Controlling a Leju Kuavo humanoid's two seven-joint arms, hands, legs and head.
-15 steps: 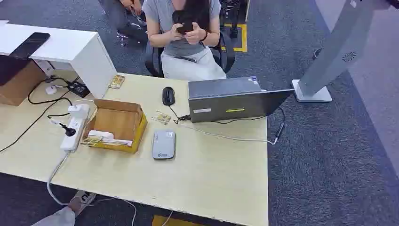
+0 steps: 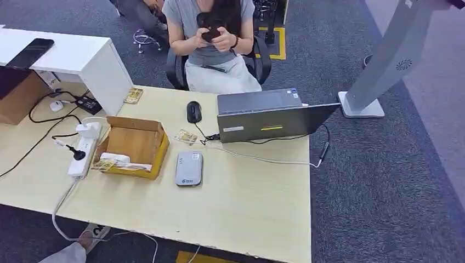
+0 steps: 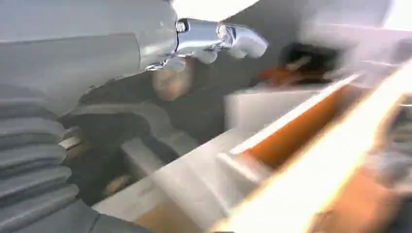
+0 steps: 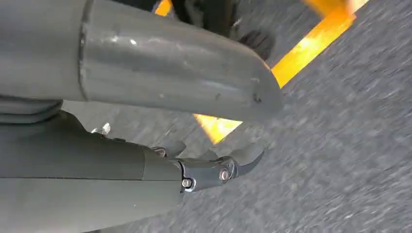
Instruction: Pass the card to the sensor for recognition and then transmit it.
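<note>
The grey card sensor [image 2: 189, 169] lies flat near the middle of the pale desk [image 2: 247, 208]. A patterned card [image 2: 186, 137] lies just behind it, and another card [image 2: 133, 95] sits at the desk's far edge. More cards [image 2: 107, 164] and white paper lie in the open cardboard box [image 2: 135, 143] left of the sensor. In the blurred left wrist view my left hand [image 3: 160, 43] has its fingers [image 3: 228, 40] stretched out and holds nothing. My right hand [image 4: 160, 165] hangs over grey carpet, fingers apart and empty.
A laptop [image 2: 268, 118] and black mouse [image 2: 193, 111] stand behind the sensor, with cables trailing to the right. A power strip [image 2: 83, 147] lies left of the box. A person [image 2: 214, 44] sits across the desk with a phone. A grey kiosk stand [image 2: 384, 60] rises at the right.
The whole head picture has shifted slightly up and to the left, so the camera moved. The things on the desk keep their places relative to each other.
</note>
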